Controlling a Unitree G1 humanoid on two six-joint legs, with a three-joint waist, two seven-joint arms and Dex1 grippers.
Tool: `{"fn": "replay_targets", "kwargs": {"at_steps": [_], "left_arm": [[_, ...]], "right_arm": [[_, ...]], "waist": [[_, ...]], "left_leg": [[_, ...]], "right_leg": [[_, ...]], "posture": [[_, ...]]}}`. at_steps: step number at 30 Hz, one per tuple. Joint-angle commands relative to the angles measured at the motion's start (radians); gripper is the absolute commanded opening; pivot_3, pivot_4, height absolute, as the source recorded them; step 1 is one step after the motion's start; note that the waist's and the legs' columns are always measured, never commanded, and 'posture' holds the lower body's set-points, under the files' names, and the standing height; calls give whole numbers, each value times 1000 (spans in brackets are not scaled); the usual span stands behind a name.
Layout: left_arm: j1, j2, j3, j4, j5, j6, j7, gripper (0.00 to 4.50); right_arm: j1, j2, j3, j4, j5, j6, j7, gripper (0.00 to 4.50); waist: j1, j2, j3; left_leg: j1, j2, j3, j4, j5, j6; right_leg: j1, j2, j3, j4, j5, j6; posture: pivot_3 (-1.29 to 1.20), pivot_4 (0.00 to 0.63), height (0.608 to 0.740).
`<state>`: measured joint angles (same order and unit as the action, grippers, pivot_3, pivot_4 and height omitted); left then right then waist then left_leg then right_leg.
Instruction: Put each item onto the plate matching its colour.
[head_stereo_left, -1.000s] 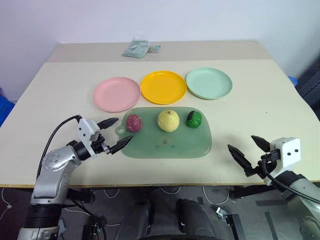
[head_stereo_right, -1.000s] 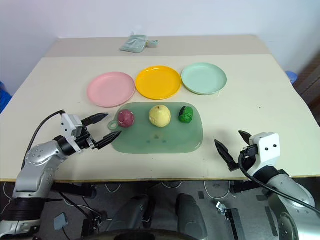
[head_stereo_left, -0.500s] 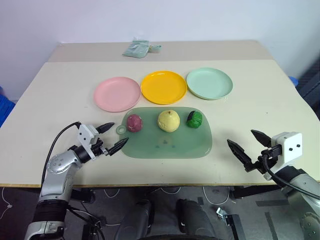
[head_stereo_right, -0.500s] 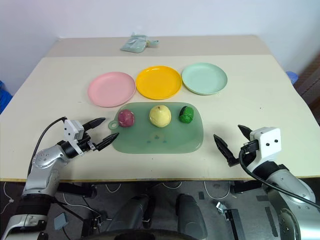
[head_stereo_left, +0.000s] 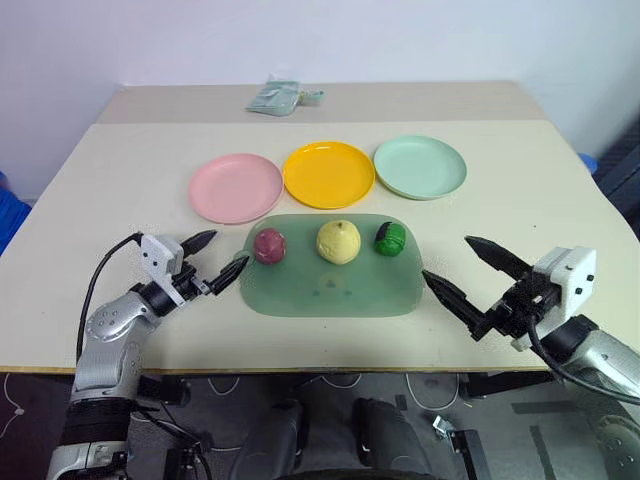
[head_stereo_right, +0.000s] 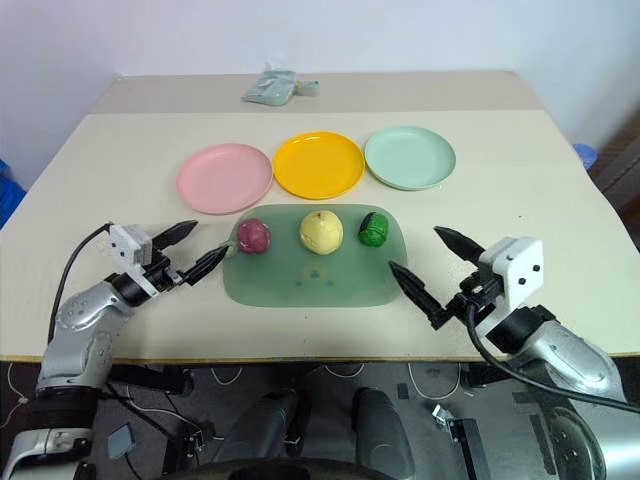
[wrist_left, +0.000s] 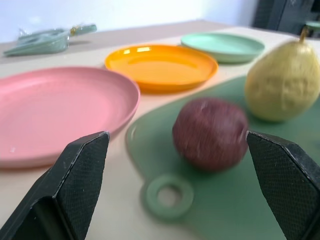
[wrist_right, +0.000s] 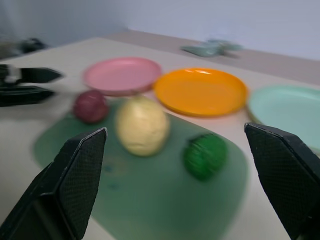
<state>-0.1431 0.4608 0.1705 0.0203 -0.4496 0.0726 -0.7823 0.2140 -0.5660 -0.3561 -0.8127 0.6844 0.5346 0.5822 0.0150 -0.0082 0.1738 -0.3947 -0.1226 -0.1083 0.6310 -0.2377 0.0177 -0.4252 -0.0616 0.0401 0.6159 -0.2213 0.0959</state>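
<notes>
Three items sit in a row on the green cutting mat: a dark red-purple round one, a pale yellow pear and a dark green ridged one. Behind the mat lie the pink plate, the yellow plate and the mint plate, all bare. My left gripper is open just left of the red-purple item, aimed at it. At the mat's right edge my right gripper hovers open, pointing left toward the green item. Neither holds anything.
A crumpled pale green packet lies on the far table strip, behind the plates. The mat's ring handle sits between my left fingers. Bare tabletop stretches to both sides, and the front edge runs just under both arms.
My right gripper has risen and swung left to the mat's right edge. The left gripper has edged slightly away from the red-purple item. Both stay open.
</notes>
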Motion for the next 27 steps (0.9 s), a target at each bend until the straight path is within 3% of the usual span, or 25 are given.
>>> {"fn": "replay_targets", "kwargs": {"at_steps": [1,11,17,27], "left_arm": [[-42,-32,-40,-74,10,67,66,4500],[-128,-73,-110,-272,7,353,244,4500],[-187,-82,-126,-344,19,504,335,4500],[-215,-42,-137,-364,47,605,372,4500]], "right_arm": [[-34,-14,59,1,-19,-39,27,4497],[-73,-16,179,62,-110,-102,64,4497],[-180,-40,180,233,-129,-162,152,4497],[-202,-45,182,261,-134,-184,177,4497]], "waist": [[0,0,0],[-1,-1,0],[-1,-1,0],[-1,-1,0]], "left_leg": [[0,0,0,0,0,0],[0,0,0,0,0,0],[1,0,0,1,0,0],[1,0,0,0,0,0]], "right_leg": [[0,0,0,0,0,0],[0,0,0,0,2,3],[0,0,0,0,2,3],[0,0,-1,1,2,4]], "posture": [[0,150,740],[0,150,740],[0,150,740],[0,150,740]]}}
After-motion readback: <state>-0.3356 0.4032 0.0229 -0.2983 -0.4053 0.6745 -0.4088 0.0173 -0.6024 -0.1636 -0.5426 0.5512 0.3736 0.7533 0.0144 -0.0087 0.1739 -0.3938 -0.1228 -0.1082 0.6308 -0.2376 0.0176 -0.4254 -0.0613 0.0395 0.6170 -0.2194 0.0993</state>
